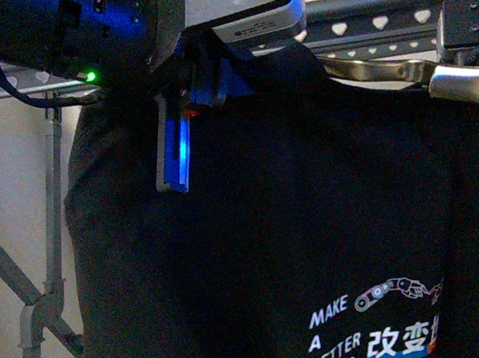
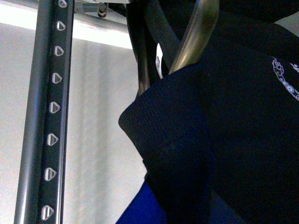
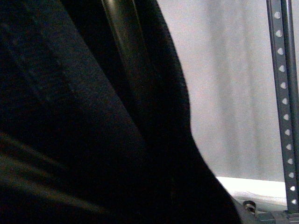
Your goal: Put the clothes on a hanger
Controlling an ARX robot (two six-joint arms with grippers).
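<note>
The black T-shirt (image 1: 302,224) hangs in front of the grey drying rack and fills most of the front view, with its white "MAKE A BETTER WORLD" print (image 1: 341,346) low down. The rack's top rail (image 1: 379,22) with heart-shaped holes runs behind the shirt's top edge. My left gripper (image 1: 180,143), with blue fingers, is shut on the shirt near its upper left. The left wrist view shows the ribbed black edge (image 2: 154,121) above a blue finger (image 2: 140,210). My right gripper (image 1: 475,57) is shut on the shirt at the upper right. Its fingers are hidden by dark cloth (image 3: 93,140).
A shiny curved bar (image 1: 378,73) crosses the shirt's top right and also shows in the left wrist view (image 2: 196,37). The rack's crossed legs (image 1: 47,294) stand at the left. The holed rail shows in both wrist views (image 2: 51,121) (image 3: 282,93). A pale wall lies behind.
</note>
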